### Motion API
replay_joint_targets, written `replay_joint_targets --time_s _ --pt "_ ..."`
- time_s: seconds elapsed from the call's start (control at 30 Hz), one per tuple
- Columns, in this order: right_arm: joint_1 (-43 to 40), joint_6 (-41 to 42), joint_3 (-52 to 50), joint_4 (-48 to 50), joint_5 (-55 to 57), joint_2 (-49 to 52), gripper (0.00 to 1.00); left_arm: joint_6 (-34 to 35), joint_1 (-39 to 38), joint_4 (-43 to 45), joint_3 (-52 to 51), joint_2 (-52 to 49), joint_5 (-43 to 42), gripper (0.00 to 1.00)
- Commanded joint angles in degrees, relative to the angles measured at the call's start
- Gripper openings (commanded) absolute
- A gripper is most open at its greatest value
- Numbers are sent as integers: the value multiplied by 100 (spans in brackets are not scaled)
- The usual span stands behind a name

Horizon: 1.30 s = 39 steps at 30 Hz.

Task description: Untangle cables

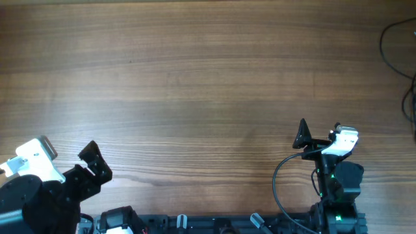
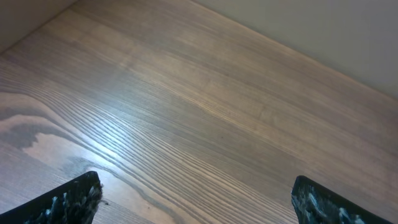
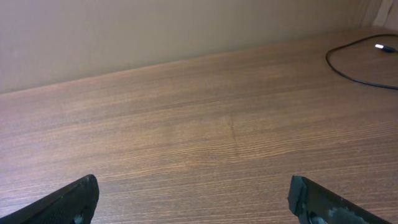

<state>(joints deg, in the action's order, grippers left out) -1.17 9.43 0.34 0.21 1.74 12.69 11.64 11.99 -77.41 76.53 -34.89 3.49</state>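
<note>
Cables (image 1: 381, 44) are lying at the far right edge of your desk (image 1: 195, 78), well apart from both arms. In the overhead view they are showing as thin black cords curving in from the right border, their long run going mostly front to back along that edge. From the right wrist you are seeing one of them sweeping in an open loop, its pale plug tip (image 3: 379, 46) pointing leftward in that view (the rest is running out of frame). Your left gripper (image 2: 196, 193) is sitting with fingers spread wide, holding nothing. Your right gripper (image 3: 193, 196) is doing likewise.
</note>
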Motion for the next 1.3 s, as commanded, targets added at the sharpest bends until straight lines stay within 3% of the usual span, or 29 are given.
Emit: replay_joint_targets --time_s 0.0,0.3,0.6,0.77,0.9,1.1,1.2,1.27 --pt "-2 120 -2 28 -66 61 100 -92 -33 -7 68 13 -72 100" --pt "-2 118 -2 28 -66 17 100 -92 -33 -4 68 13 -157 100" --pt "-2 120 -2 31 -68 -1163 100 -94 -33 -44 68 13 -155 100" --pt "-2 118 -2 28 -66 -1250 100 -94 -33 -44 68 13 -155 100" --pt "-2 120 -2 26 -66 -1248 100 -92 -33 -72 68 63 -153 92" --pt "-2 118 -2 26 -66 -1241 100 -87 -33 -153 68 1069 -155 97" --pt "-2 120 -2 26 -66 -1241 100 269 -33 -306 68 1790 -273 100" --pt "-2 118 -2 26 -68 -1241 100 601 -33 -321 68 2546 -828 100"
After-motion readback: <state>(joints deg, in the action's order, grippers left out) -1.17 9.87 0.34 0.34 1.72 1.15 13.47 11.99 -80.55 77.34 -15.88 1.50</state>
